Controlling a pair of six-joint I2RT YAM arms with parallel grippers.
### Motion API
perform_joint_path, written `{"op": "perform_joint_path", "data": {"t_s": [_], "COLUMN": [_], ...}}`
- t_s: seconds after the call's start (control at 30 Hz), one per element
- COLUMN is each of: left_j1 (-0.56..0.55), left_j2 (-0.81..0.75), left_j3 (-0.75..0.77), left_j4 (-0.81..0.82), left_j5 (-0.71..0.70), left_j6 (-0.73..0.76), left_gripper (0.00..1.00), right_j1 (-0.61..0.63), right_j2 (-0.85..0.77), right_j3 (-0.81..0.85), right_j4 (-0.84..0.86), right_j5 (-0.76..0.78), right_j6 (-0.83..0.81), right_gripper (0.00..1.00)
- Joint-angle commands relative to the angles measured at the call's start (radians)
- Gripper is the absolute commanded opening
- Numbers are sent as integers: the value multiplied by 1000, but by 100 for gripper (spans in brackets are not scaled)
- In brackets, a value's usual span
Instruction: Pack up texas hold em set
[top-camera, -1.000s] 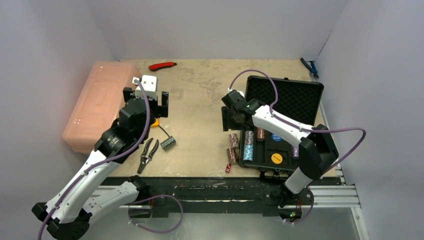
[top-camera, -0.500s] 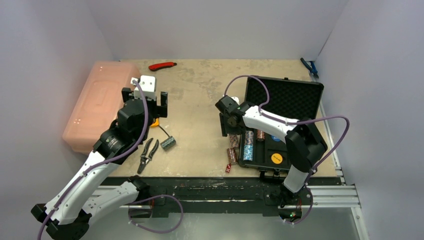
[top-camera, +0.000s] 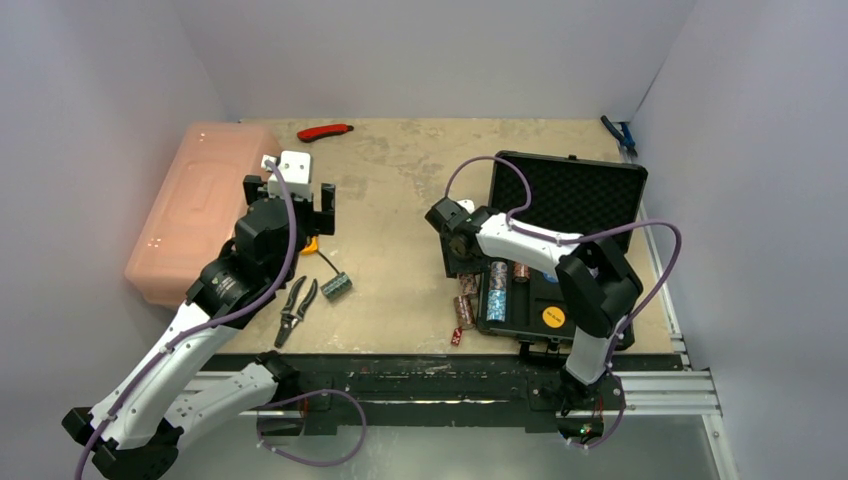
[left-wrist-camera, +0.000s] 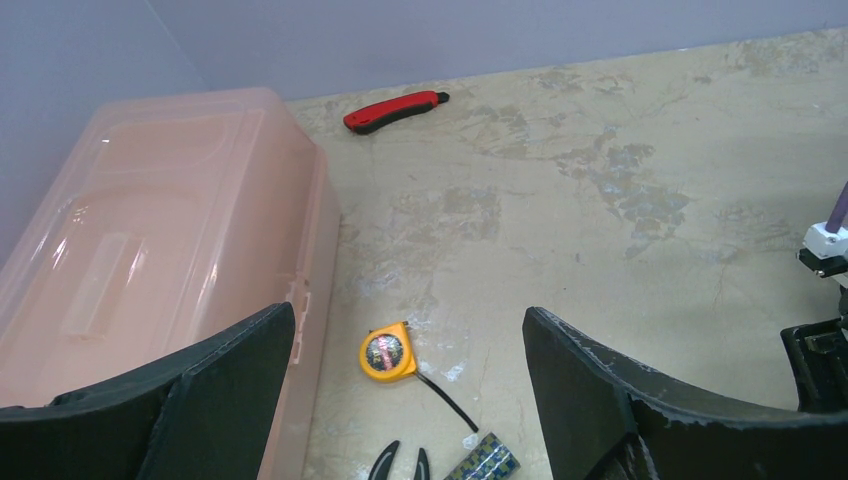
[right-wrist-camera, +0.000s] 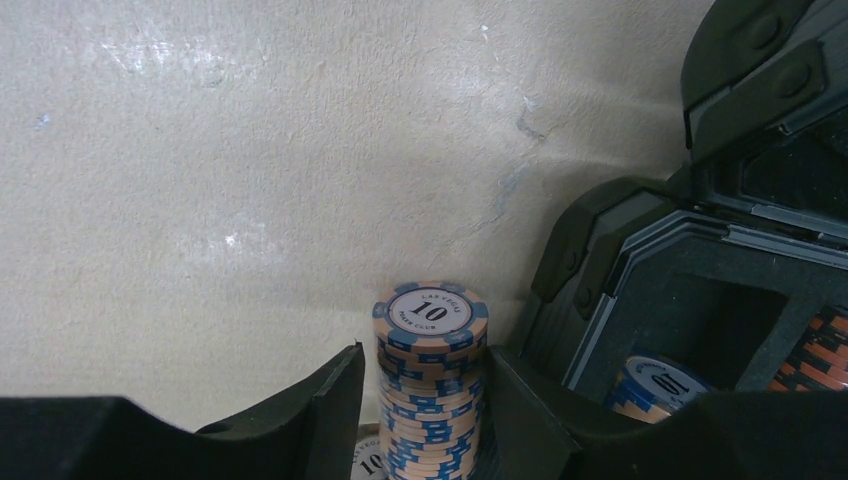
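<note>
The black case (top-camera: 530, 312) lies open at the right, foam lid (top-camera: 570, 195) up, with chip stacks (top-camera: 497, 292), a blue disc (top-camera: 553, 275) and a yellow disc (top-camera: 553, 317) inside. Two brownish chip stacks (top-camera: 465, 297) and a red die (top-camera: 456, 337) lie on the table left of it. My right gripper (top-camera: 455, 255) (right-wrist-camera: 425, 352) is open, its fingers close on either side of a peach-and-blue "10" chip stack (right-wrist-camera: 430, 380) beside the case wall (right-wrist-camera: 580, 270). My left gripper (top-camera: 290, 192) (left-wrist-camera: 410, 310) is open and empty. A grey-green block (top-camera: 336, 287) (left-wrist-camera: 485, 462) lies below it.
A pink translucent box (top-camera: 195, 210) (left-wrist-camera: 150, 250) fills the left side. A yellow tape measure (left-wrist-camera: 388, 353), pliers (top-camera: 295, 310) and a red knife (top-camera: 325, 131) (left-wrist-camera: 393, 110) lie on the table. A blue tool (top-camera: 620, 135) sits at the back right edge.
My right gripper has moved down to the chip stacks on the table beside the case. The left arm has hardly moved.
</note>
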Motion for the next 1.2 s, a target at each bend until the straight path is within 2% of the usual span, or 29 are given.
{"op": "perform_joint_path", "data": {"t_s": [0.0, 0.5, 0.53, 0.73, 0.87, 1.17], "left_j1": [3, 4, 3, 2, 2, 3], "left_j2": [-13, -17, -17, -17, -17, -8], "left_j3": [5, 4, 4, 2, 1, 1], "left_j4": [38, 38, 38, 38, 40, 41], "left_j5": [-9, -14, -14, -15, -13, -13], "left_j6": [16, 17, 17, 18, 17, 16], "left_gripper": [84, 84, 84, 84, 84, 84], "right_j1": [12, 21, 20, 22, 23, 23], "right_j2": [17, 54, 54, 37, -1, -89], "right_j3": [35, 19, 19, 50, 91, 199], "right_j4": [-11, -3, -3, -12, -25, -54], "right_j5": [31, 26, 24, 27, 44, 86], "right_j6": [21, 25, 26, 26, 20, -6], "right_gripper": [51, 46, 44, 13, 1, 0]}}
